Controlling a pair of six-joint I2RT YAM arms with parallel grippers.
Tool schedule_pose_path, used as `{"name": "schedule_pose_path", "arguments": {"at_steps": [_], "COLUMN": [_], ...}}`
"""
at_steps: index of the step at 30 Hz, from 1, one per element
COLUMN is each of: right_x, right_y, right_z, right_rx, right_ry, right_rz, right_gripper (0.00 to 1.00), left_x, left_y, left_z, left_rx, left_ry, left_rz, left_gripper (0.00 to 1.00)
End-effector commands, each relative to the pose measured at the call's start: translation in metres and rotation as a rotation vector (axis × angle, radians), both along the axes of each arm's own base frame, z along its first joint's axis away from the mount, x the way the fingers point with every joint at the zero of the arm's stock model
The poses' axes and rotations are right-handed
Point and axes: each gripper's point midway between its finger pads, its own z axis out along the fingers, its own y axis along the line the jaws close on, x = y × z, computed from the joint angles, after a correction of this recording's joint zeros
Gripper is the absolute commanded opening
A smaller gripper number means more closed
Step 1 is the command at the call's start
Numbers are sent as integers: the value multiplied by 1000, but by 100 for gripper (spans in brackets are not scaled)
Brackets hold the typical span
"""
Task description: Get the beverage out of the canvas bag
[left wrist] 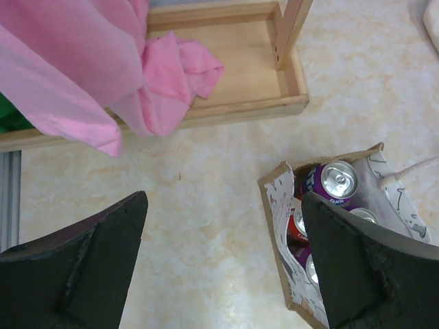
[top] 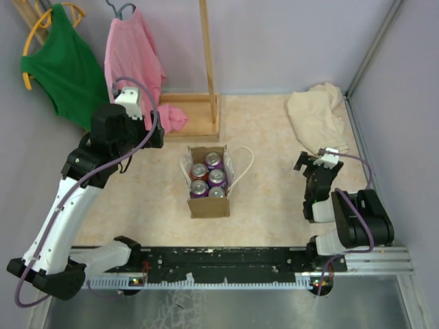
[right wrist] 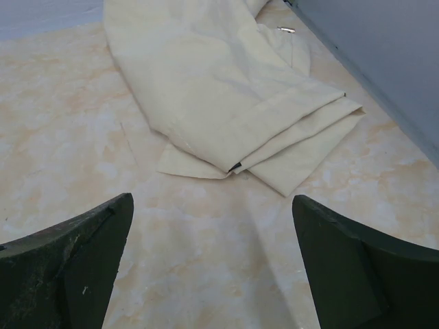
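The brown canvas bag (top: 208, 207) stands open at the table's middle, its thin white handles (top: 245, 163) hanging over the sides. Several cans stand upright inside: a purple can (top: 215, 161) at the far end, a red can (top: 199, 171) and more purple ones. My left gripper (top: 156, 136) is open and empty, up and to the left of the bag. In the left wrist view the gripper (left wrist: 224, 199) hovers over bare table, with the bag (left wrist: 278, 205), a purple can (left wrist: 336, 181) and a red can (left wrist: 298, 223) by its right finger. My right gripper (top: 310, 164) is open and empty, well right of the bag.
A cream cloth (top: 319, 113) lies at the back right, just ahead of the right gripper (right wrist: 212, 199) in the right wrist view (right wrist: 226, 89). A wooden rack base (top: 195, 116) stands behind the bag, with a pink garment (top: 134, 62) and a green one (top: 62, 68) hanging.
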Motion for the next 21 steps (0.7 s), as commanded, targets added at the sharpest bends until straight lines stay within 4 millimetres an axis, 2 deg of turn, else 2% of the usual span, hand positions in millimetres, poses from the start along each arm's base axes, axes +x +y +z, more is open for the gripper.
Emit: {"name": "schedule_pose_path", "arguments": {"at_steps": [1, 5, 12, 17, 21], "right_x": [4, 4, 4, 4, 4], "right_y": [-2, -2, -2, -2, -2], "right_z": [11, 12, 11, 11, 11], "right_rx": [-11, -11, -11, -12, -12], "right_ry": [-42, -42, -42, -41, -41], "right_rz": [-4, -5, -5, -6, -5], "right_gripper": [99, 99, 99, 99, 99], "left_x": [-5, -8, -13, -16, -11], "left_y": [-4, -9, -34, -81, -103], "left_z": [-12, -4, 0, -5, -12], "left_rx": [-6, -36, -97, -182, -174], "left_ry": [32, 7, -8, 23, 34], "left_rz": [-22, -47, -185, -402, -452], "left_gripper": [99, 99, 99, 99, 99]}}
